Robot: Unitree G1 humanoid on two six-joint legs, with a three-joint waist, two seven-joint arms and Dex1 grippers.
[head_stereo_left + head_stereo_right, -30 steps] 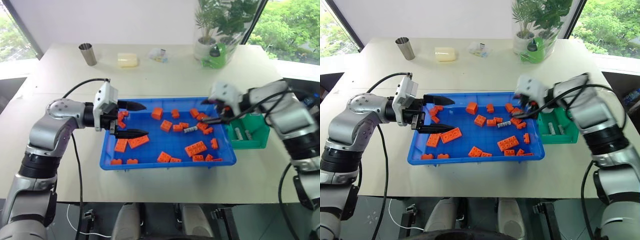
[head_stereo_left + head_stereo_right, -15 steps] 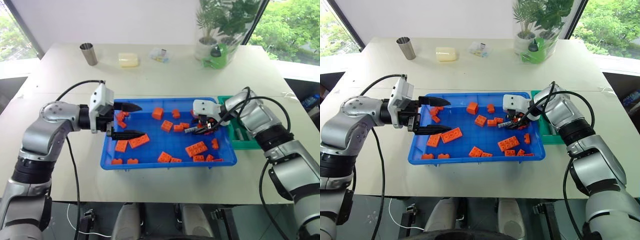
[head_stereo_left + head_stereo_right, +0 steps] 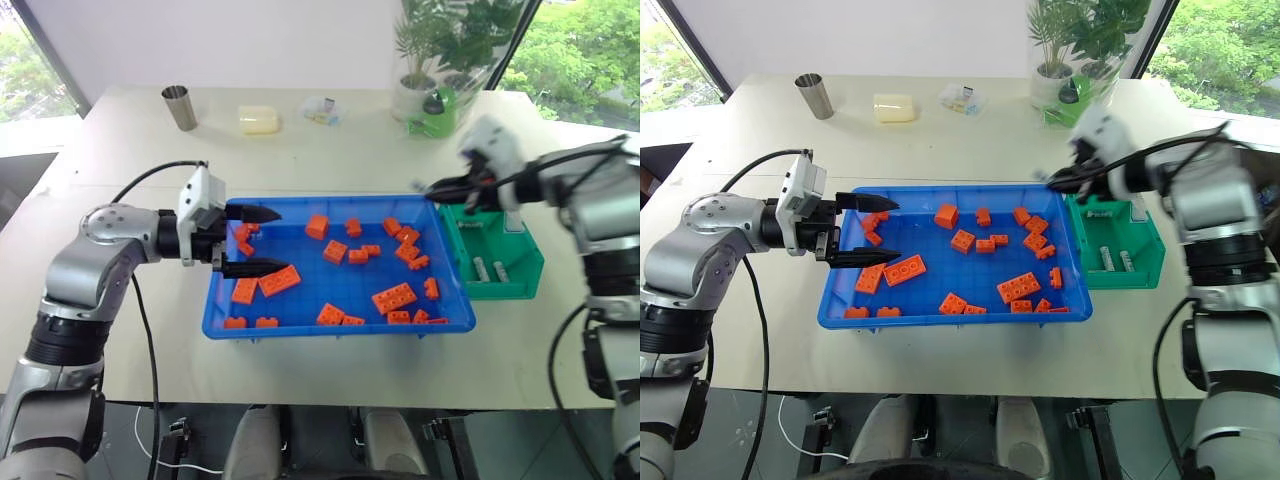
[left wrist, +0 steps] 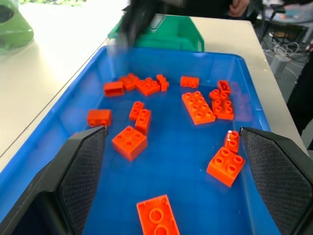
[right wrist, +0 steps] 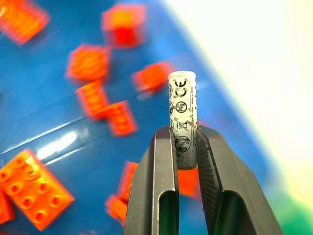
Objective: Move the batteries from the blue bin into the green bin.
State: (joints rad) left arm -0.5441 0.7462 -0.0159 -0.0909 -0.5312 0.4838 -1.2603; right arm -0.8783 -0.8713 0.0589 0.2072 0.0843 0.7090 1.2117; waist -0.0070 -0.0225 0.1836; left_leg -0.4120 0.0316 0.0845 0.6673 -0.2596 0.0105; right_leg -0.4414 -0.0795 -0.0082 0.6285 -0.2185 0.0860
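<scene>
My right gripper (image 3: 428, 189) is shut on a small silvery-white battery (image 5: 182, 98), which stands up between its fingers. It hangs above the far right corner of the blue bin (image 3: 340, 331), beside the green bin (image 3: 520, 285). Three batteries (image 3: 480, 268) lie on the green bin's floor. Over the blue bin's left part my left gripper (image 3: 262, 240) is held open with nothing between its fingers (image 4: 83, 161). Several orange bricks (image 3: 392, 297) lie scattered in the blue bin.
At the far side of the table stand a metal cup (image 3: 178, 107), a pale yellow block (image 3: 257, 120), a small packet (image 3: 318, 110) and a potted plant with a green bottle-like object (image 3: 432, 112). Black cables trail from both arms.
My right gripper dipped into the blue bin, shut on a battery among the bricks, then rose and swung right towards the green bin. The left gripper stayed where it was.
</scene>
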